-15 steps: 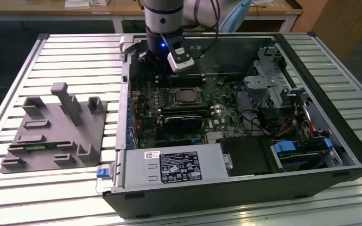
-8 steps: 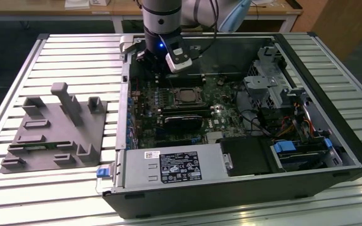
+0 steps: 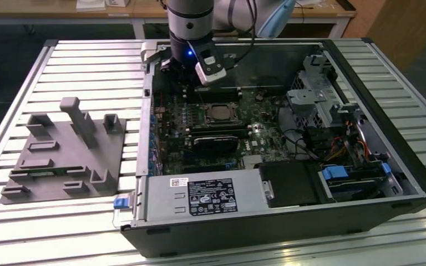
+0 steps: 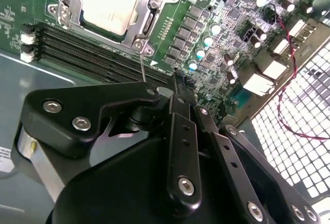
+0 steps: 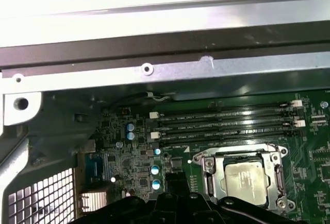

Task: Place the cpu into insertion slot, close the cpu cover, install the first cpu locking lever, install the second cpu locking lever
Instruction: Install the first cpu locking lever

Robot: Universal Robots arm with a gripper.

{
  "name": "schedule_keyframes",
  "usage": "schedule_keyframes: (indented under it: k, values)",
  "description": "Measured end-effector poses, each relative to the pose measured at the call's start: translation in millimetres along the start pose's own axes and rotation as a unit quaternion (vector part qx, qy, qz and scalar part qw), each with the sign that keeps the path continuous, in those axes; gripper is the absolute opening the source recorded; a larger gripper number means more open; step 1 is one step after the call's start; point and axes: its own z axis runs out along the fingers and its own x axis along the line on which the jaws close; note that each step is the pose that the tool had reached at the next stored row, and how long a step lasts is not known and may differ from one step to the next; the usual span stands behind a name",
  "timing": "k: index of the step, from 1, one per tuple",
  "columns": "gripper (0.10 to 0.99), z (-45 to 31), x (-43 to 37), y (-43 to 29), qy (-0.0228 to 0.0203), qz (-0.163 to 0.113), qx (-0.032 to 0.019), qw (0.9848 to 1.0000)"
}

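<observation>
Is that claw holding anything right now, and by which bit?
No, nothing. The cpu is seated, not held; a thin lever ends beside the gripper.

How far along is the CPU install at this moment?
Done: the cpu sits in the insertion slot, and the cpu cover lies flat around it. In hand: the gripper hangs over the memory slots, beside a thin upright rod, apparently an unlatched lever. Left: the levers; I cannot tell whether either is latched.
</observation>
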Motion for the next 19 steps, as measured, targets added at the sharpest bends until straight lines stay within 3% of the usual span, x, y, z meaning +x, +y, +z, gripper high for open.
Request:
schedule_keyframes:
  k: [7, 19]
  values:
    - [0.106, 0.4, 0.9, 3.2, 0.0016, -0.008, -0.0047, 1.0]
    - [0.106, 2.2, 2.2, 16.0, 0.0021, -0.012, -0.0048, 0.9999]
